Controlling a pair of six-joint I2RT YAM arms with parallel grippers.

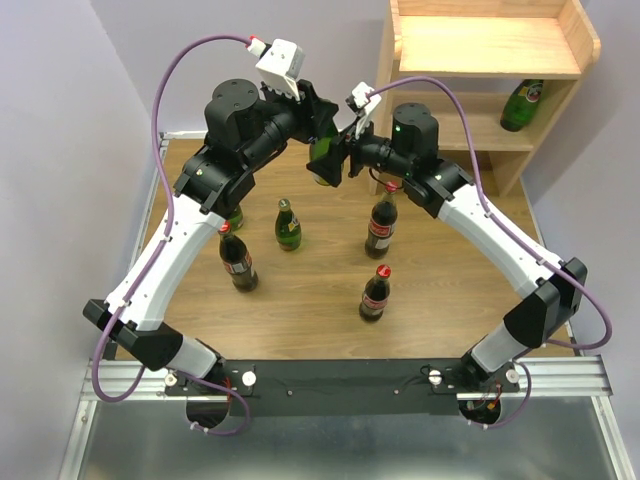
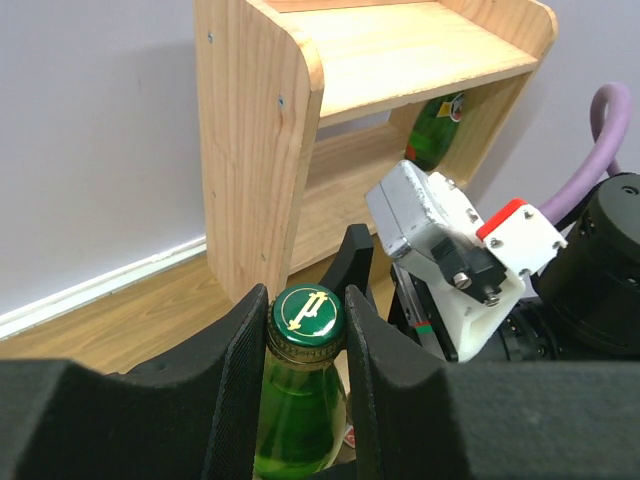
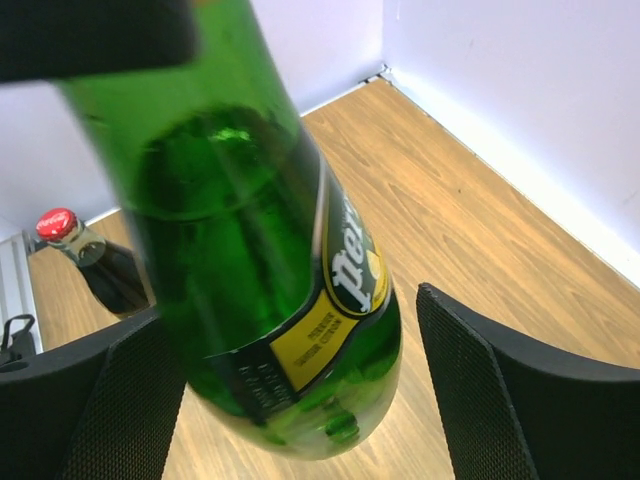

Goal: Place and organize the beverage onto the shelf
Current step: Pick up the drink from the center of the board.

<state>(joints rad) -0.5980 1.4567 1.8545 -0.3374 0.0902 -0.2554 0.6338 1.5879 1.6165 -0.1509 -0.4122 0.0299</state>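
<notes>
Seven bottles are showing from above as we are watching both arms meeting over the wood-grain table [image 1: 310, 320]. The left gripper [image 1: 322, 130] is clamping the lifted green bottle [image 1: 325, 165] in the air just left of the shelf [image 1: 480, 45], a pale, smooth wooden unit with a raised rim. The shelved green bottle [image 1: 522, 105] is sitting toward the right end of the lower tier, with bare board to its left. A standing green bottle [image 1: 288, 225], a half-hidden green bottle [image 1: 236, 216] under the left arm, a left cola bottle [image 1: 237, 260], a middle cola bottle [image 1: 381, 222] and a near cola bottle [image 1: 374, 293] are standing well apart.

From the left wrist, we are seeing black padded fingers [image 2: 235, 380] pressing both sides of the glass neck under a green cap [image 2: 305, 312] stamped in gold. The shelf's rounded side panel is rising just behind, and the right arm's white camera housing [image 2: 450, 240] is crowding in beside.

From the right wrist, the right gripper [image 3: 300, 400] is standing wide apart. Its mesh-textured fingers [image 3: 510, 390] are flanking the glossy rounded body of the lifted green bottle, with gaps on both sides. A red-capped cola bottle [image 3: 85, 265] is standing beyond; we cannot tell which one.
</notes>
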